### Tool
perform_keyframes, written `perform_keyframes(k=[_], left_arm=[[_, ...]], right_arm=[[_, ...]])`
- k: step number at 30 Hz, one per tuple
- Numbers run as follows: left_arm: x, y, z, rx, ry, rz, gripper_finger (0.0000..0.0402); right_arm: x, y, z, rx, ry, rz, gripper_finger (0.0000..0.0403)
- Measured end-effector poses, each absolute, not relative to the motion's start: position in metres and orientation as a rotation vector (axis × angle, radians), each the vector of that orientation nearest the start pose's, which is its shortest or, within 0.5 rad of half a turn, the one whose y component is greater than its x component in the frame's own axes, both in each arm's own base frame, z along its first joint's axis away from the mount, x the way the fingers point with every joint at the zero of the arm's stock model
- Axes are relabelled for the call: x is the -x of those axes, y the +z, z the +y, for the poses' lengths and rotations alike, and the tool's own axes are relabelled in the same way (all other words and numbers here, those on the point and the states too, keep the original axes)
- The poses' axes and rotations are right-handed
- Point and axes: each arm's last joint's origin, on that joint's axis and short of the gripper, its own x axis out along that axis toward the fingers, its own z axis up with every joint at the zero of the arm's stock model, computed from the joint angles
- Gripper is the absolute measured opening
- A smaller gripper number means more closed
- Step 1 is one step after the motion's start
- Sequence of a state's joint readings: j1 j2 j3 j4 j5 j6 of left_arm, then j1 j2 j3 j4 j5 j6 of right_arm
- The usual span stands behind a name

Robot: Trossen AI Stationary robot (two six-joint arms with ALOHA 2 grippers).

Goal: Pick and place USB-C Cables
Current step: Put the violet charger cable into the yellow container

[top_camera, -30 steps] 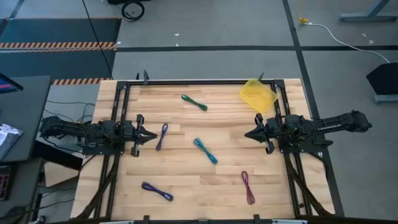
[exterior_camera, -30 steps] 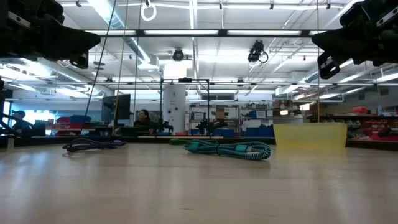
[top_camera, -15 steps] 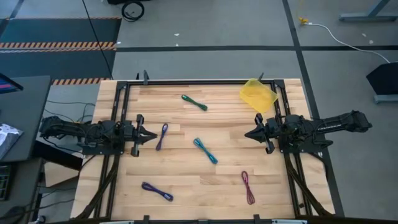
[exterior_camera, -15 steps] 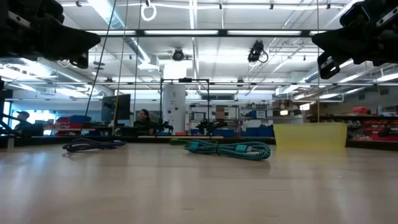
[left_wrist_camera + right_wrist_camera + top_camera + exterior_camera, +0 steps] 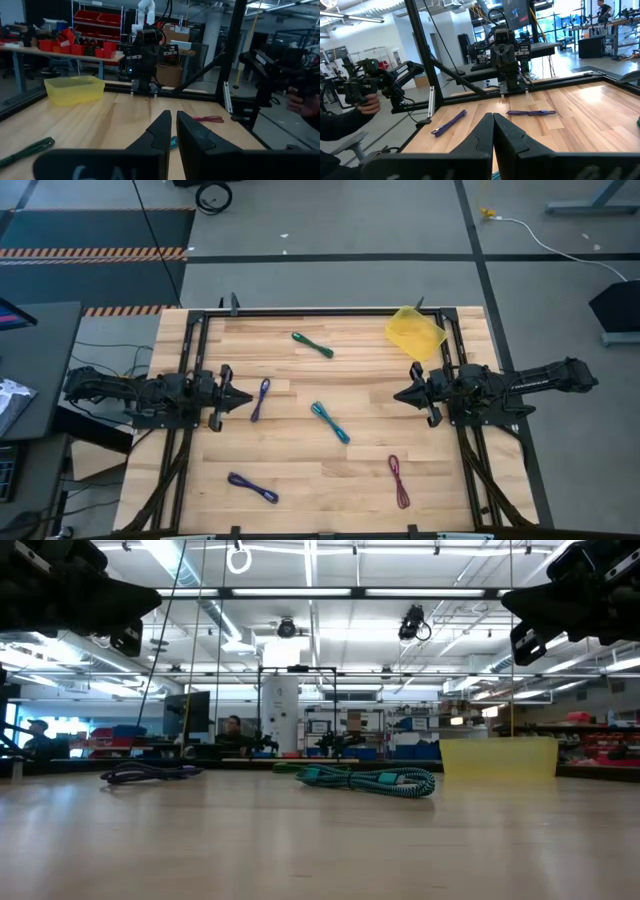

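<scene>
You've got five USB-C cables on the table: green near the far edge, violet just off the left gripper, teal mid-table, dark blue-purple by the near-left corner, maroon near-right. Yellow bin sits at the far-right corner. Right gripper at the right edge. Both jaws pinched together, holding nothing.

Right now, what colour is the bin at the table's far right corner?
Translucent yellow. The bin shows best in the high view.
</scene>
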State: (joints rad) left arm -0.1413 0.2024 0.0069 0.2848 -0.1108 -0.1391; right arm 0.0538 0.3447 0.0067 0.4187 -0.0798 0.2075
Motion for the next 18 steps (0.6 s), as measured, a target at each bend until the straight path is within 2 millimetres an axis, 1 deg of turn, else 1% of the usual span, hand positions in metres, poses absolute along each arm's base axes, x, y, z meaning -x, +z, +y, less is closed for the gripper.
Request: perform_keyframes(k=[6, 8, 10, 13, 16, 18], left_arm=[[-0.109, 0.177, -0.012, 0.242, -0.035, -0.092, 0.0036], [-0.109, 0.179, -0.011, 0.265, 0.003, -0.113, 0.0038], [-0.109, 0.182, -0.01, 0.266, 0.039, -0.077, 0.0046], [-0.109, 0.197, -0.008, 0.284, 0.112, 0.0, 0.0077], [-0.11, 0.209, -0.006, 0.319, 0.214, 0.148, 0.0125], [-0.113, 0.219, -0.005, 0.379, 0.275, 0.234, 0.0162]], right_arm=[[-0.118, 0.178, 0.008, -0.206, 0.121, -0.088, 0.0016], [-0.118, 0.178, 0.008, -0.207, 0.116, -0.09, 0.0016], [-0.118, 0.178, 0.008, -0.207, 0.116, -0.091, 0.0016], [-0.118, 0.178, 0.008, -0.207, 0.116, -0.092, 0.0016], [-0.118, 0.179, 0.008, -0.205, 0.116, -0.101, 0.0016], [-0.118, 0.18, 0.008, -0.186, 0.108, -0.11, 0.0016]])
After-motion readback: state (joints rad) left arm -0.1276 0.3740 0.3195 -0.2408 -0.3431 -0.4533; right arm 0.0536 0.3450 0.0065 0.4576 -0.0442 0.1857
